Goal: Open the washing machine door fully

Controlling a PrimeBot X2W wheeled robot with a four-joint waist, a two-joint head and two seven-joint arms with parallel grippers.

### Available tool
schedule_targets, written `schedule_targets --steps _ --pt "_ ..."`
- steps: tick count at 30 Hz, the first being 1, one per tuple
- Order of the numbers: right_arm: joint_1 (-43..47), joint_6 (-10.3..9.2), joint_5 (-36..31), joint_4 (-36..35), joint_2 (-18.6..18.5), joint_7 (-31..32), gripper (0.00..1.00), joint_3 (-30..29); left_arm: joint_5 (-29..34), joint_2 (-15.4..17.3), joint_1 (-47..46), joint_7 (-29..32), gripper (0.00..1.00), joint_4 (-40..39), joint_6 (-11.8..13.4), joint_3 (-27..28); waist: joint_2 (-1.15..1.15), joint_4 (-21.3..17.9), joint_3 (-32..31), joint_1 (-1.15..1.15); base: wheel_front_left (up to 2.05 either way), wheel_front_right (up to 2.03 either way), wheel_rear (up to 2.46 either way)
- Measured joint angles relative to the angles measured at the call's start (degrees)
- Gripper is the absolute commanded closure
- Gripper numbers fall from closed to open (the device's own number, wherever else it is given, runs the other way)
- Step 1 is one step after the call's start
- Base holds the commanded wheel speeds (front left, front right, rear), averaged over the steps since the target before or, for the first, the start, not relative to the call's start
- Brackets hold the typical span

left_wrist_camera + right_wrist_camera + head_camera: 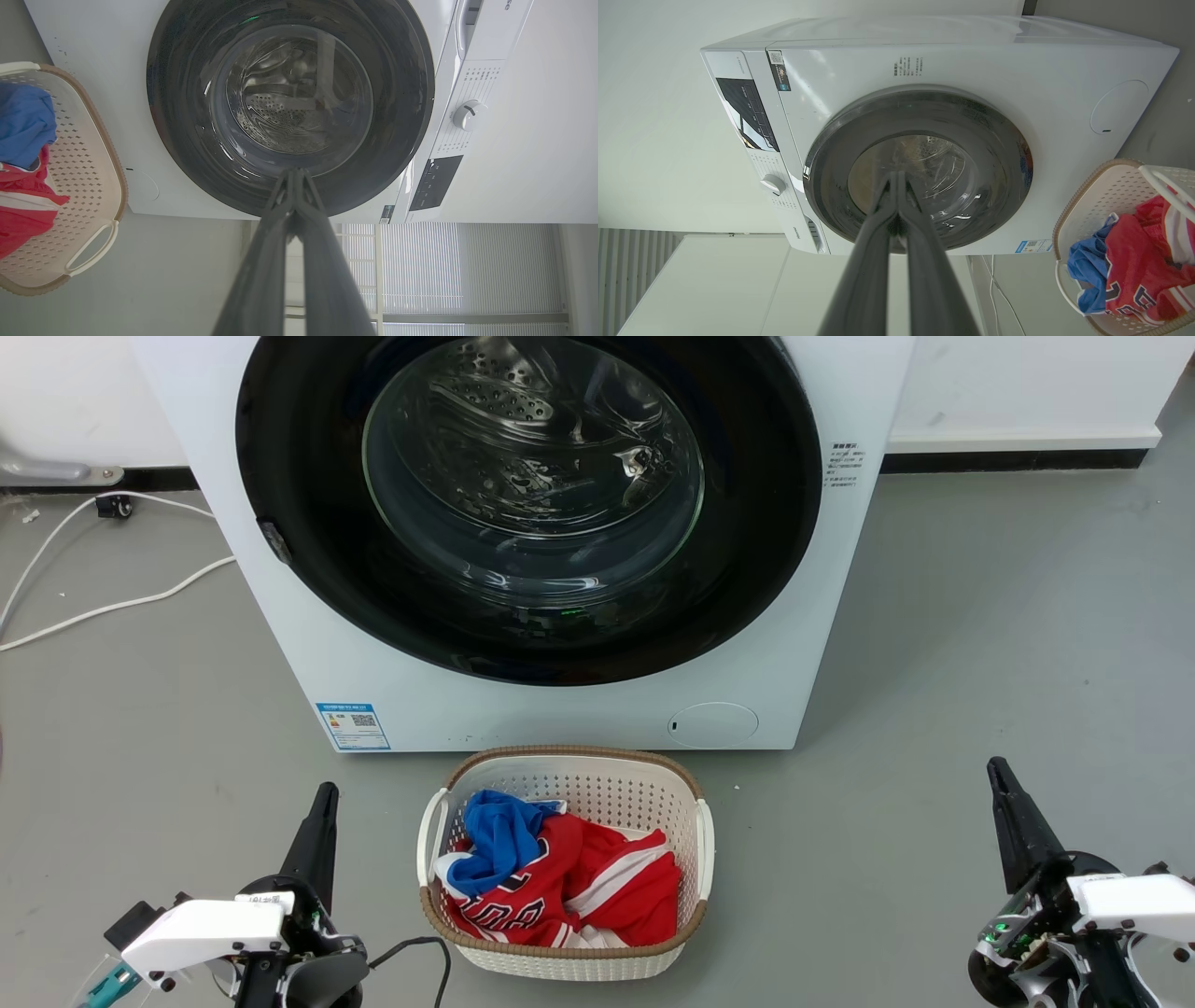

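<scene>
Both claws are pinched shut on nothing, fingers pressed together: the left claw [326, 793] and the right claw [995, 770] hover well apart over the smooth grey floor [934, 691], with a white woven basket [560, 756] of red and blue clothes [579, 887] between them. Ahead of the gap between them — nearer the left claw's side — stands the washing machine [560, 719], the washing machine door [532, 504] closed flat against its white front, touched by neither claw. Out beyond the left claw white cables [112, 607] trail across the floor toward a white wall [1027, 383] with dark skirting [1008, 459].
</scene>
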Motion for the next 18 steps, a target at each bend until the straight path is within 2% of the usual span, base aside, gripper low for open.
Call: schedule_targets --steps 18 --pt "-0.01 0.00 -0.13 0.01 0.07 0.07 1.00 -0.13 0.23 -0.07 -0.02 0.16 1.00 0.01 0.00 0.11 0.00 0.00 0.00 0.00 0.00 0.00 0.00"
